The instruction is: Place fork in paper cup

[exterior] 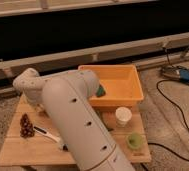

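Wooden desk (18,152) seen from above and in front, with the robot's white arm (73,120) rising from the near edge and bending toward the far left. The claw (40,107) sits under the bent joint at the far left of the desk, mostly hidden by the arm; whether it is open, closed or holding anything cannot be told. The fork cannot be made out. The paper cup (123,116) stands upright right of centre, just in front of the orange bin (130,92), its mouth showing only a pale inside. A blue-green object (101,91) lies in the bin's left part. A hollow green cup rests near the paper cup, toward the near right corner. At near left lie a pine cone (25,125) and a white-handled brush (47,133), its black head partly behind the arm. A black cable (173,107) loops over the floor at right.
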Robot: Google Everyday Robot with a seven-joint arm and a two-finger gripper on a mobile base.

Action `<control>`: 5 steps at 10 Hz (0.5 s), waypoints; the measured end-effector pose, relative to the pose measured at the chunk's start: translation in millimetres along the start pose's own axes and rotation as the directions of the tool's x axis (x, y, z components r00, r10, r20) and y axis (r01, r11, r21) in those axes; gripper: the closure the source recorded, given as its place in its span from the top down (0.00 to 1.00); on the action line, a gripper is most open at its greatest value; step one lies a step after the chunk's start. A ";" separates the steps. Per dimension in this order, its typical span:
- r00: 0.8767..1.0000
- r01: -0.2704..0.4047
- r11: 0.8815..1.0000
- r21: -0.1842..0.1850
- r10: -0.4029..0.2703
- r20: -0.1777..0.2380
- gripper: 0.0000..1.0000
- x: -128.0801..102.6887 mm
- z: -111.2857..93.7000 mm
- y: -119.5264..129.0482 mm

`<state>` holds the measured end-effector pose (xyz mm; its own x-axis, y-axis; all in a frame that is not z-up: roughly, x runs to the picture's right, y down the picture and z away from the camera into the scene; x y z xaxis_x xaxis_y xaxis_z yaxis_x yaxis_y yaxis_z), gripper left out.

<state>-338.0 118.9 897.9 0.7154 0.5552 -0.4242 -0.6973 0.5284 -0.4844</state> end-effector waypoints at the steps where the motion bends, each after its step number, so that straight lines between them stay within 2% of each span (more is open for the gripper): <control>1: 1.000 0.000 1.000 -0.001 0.000 -0.001 0.47 0.0 0.6 0.5; 2: 1.000 0.000 1.000 -0.001 0.000 -0.001 0.42 0.3 1.0 0.2; 5: 1.000 -0.002 1.000 -0.003 0.002 -0.006 0.13 1.5 2.8 0.9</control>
<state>-337.6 122.0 899.0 0.7145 0.5521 -0.4297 -0.6983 0.5254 -0.4861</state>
